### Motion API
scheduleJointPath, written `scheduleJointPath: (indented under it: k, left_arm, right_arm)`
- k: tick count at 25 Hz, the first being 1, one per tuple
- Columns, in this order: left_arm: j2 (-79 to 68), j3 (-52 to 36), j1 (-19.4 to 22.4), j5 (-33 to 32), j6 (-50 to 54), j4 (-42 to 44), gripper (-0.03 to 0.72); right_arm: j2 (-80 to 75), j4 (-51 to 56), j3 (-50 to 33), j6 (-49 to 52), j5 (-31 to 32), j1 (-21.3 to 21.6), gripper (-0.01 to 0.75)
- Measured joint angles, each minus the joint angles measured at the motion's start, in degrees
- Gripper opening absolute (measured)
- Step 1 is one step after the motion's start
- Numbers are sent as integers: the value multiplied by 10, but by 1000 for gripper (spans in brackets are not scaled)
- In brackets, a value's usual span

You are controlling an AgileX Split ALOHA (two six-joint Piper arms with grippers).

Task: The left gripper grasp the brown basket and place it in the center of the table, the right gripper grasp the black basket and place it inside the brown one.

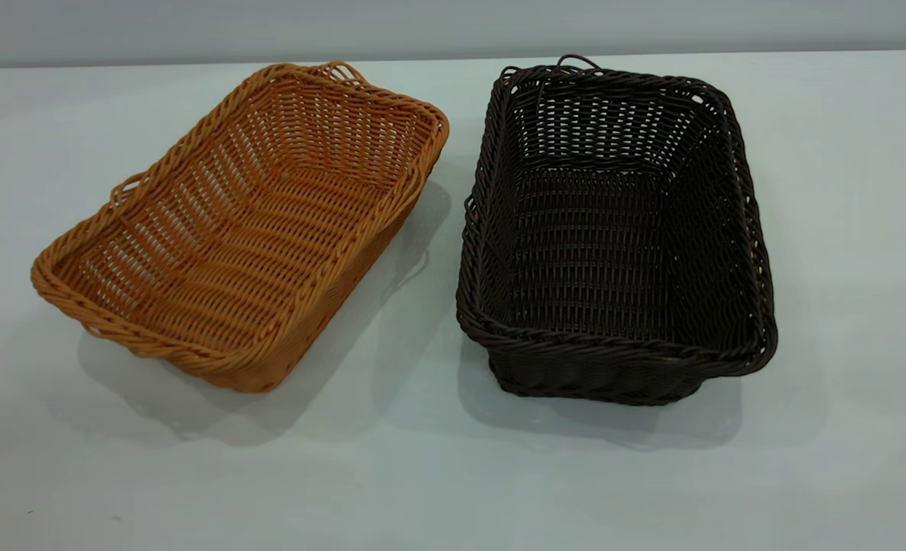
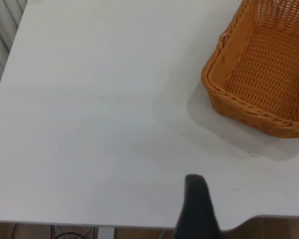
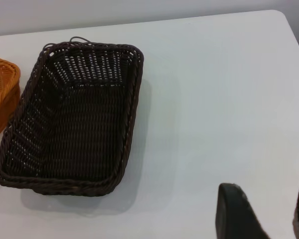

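Note:
The brown basket (image 1: 246, 229) lies at an angle on the left half of the white table (image 1: 453, 474). The black basket (image 1: 614, 237) stands to its right, a narrow gap apart. Neither arm shows in the exterior view. In the left wrist view my left gripper (image 2: 251, 191) hovers over the table's edge, well short of the brown basket (image 2: 264, 74). Only one black finger (image 2: 197, 209) shows, with nothing beside it. In the right wrist view my right gripper (image 3: 267, 191) is open and empty over bare table, off to the side of the black basket (image 3: 74, 119).
The table's edge and a brown floor (image 2: 274, 228) show under the left gripper. A pale wall (image 1: 453, 27) runs behind the table's far edge. A rounded table corner (image 3: 281, 15) lies beyond the black basket. Bare tabletop surrounds both baskets.

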State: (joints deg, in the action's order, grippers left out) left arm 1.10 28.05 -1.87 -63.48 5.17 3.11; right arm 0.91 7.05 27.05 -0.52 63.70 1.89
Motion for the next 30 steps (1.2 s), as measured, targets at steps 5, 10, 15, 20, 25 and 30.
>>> scheduleJointPath:
  k: [5,10,15,20,25,30]
  left_arm:
    - [0,0,0,0,0,1,492]
    - [-12,1,0,1,0,2,492]
    - [-135,31,0,55,-4,2,492]
    - [-311,57,0,149,-31,2,498]
    - [-476,66,0,267,-38,-14,533]
    - [-599,100,0,322,-85,-62,542]
  right_arm:
    - [0,1,0,0,0,0,239]
    - [-19,9,1,-7,-6,0,290]
    - [-127,40,11,-62,-52,0,472]
    - [-294,180,11,-177,-92,0,594]
    - [-462,379,11,-345,-125,-5,601]
    - [-619,454,12,-389,-187,-94,593]
